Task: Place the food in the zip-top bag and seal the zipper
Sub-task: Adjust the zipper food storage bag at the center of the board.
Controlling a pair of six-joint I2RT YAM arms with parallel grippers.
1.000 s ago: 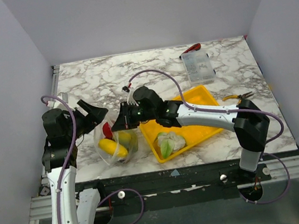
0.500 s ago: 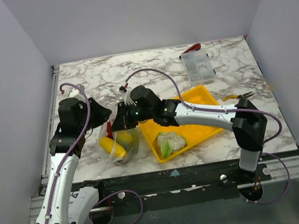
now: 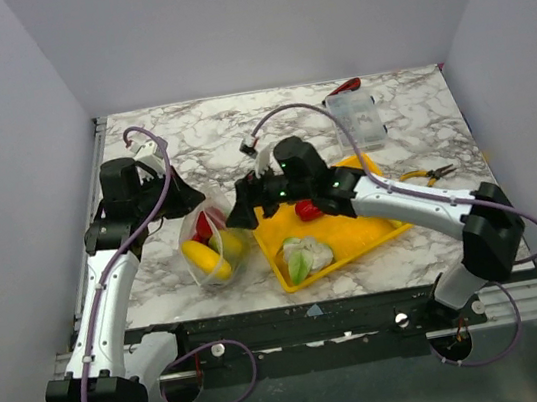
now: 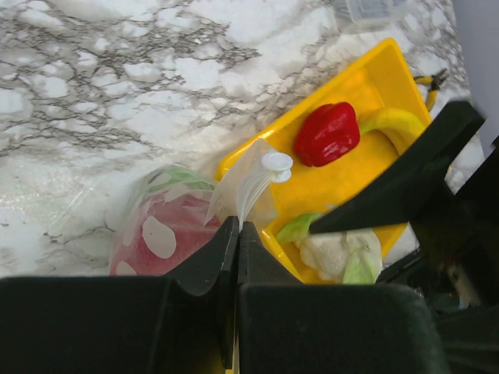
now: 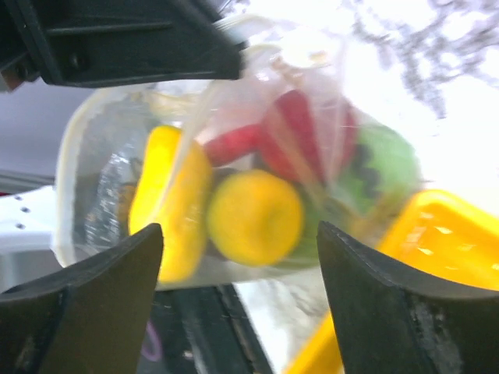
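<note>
The zip-top bag (image 3: pixel 210 250) lies left of the yellow tray and holds a yellow banana (image 5: pixel 168 202), a yellow-orange round piece (image 5: pixel 253 218), red (image 5: pixel 300 140) and green (image 5: pixel 374 167) food. My left gripper (image 3: pixel 191 204) (image 4: pixel 238 226) is shut on the bag's bunched mouth edge, where the zipper (image 4: pixel 253 183) runs. Just right of the bag, my right gripper (image 3: pixel 241 215) (image 5: pixel 240 234) is open, with nothing between its fingers. A red pepper (image 3: pixel 308 208) (image 4: pixel 327 132) and a white cauliflower (image 3: pixel 305 254) (image 4: pixel 335 253) lie in the tray.
The yellow tray (image 3: pixel 373 221) sits at centre right, under my right arm. A rigid clear compartment box (image 3: pixel 355 119) and a red-handled tool (image 3: pixel 344 86) are at the back right. Pliers (image 3: pixel 431 175) lie right of the tray. The table's near edge is just below the bag.
My left gripper moved in and shut on the bag's mouth edge. My right gripper opened and drew back to the right, uncovering the red pepper on the tray.
</note>
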